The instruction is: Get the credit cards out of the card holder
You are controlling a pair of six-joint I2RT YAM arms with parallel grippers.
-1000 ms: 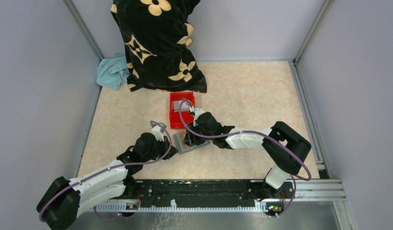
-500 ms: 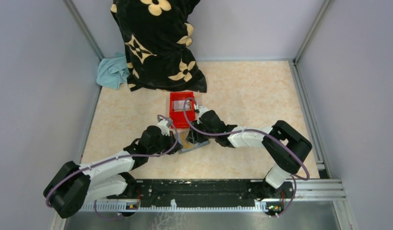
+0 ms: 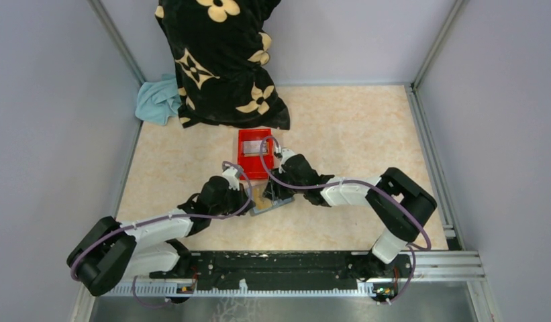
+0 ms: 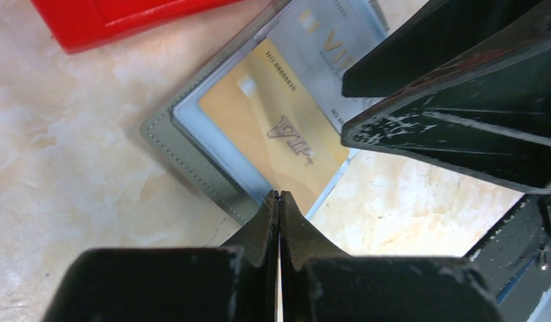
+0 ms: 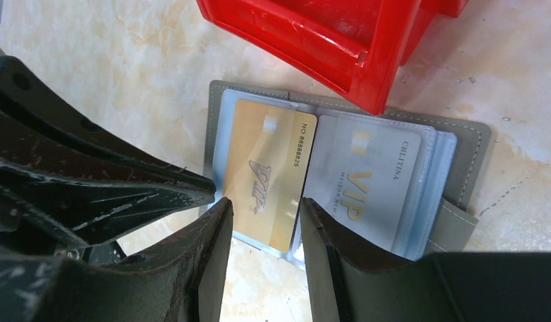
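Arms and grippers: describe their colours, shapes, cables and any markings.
Both arms have white link shells between bulky black joints: left arm, right arm. A thin purple cable loops along each. The left gripper and right gripper have black, wedge-shaped fingers, scuffed with pale scratches. No lettering shows.

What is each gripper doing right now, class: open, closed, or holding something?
Left gripper: closed, empty, tips at the edge of the gold VIP card.
Right gripper: open, above that card.
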